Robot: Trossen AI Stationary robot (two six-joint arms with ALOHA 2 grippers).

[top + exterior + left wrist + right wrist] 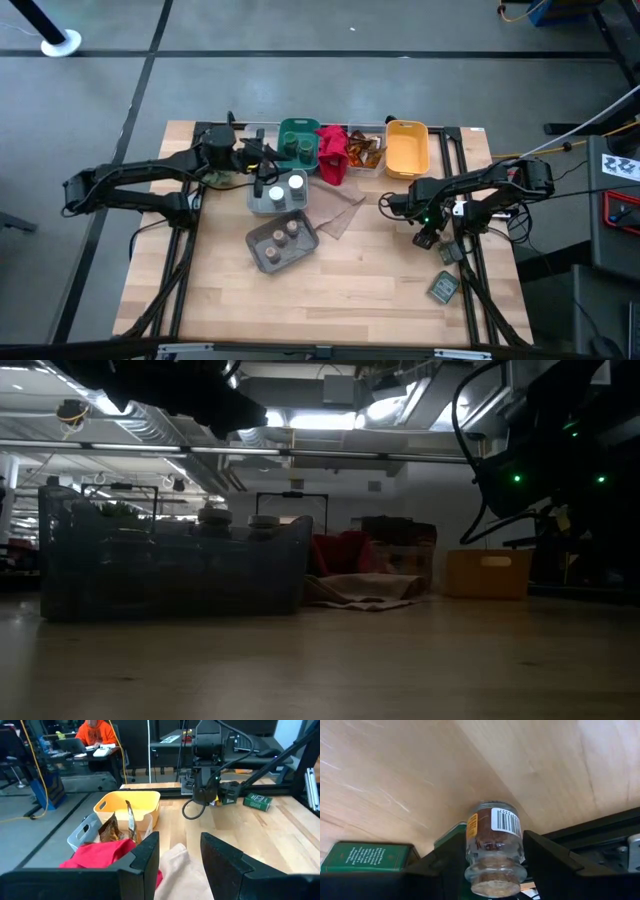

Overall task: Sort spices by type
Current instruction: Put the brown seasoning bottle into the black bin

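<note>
**Right arm carries a jar; left arm waits by the bins**

From above, the right gripper [428, 226] hovers over the table's right side, right of the grey bin of tan-lidded jars [281, 243]. Two dark green packets [446, 271] lie just near of it. The left gripper [262, 172] sits over the clear bin of white-lidded jars [278, 193], beside the green bin [297, 142].

At table height, the grey bin [170, 575] fills the left and the yellow bin [488, 573] stands far right.

Past the left wrist, its fingers [147, 857] stand apart, empty, left of the red cloth [102, 854].

Past the right wrist, the fingers clamp a tan-lidded jar [494, 846].

The step in hand looks like carrying this jar; next it probably needs moving left to its matching grey bin.
</note>
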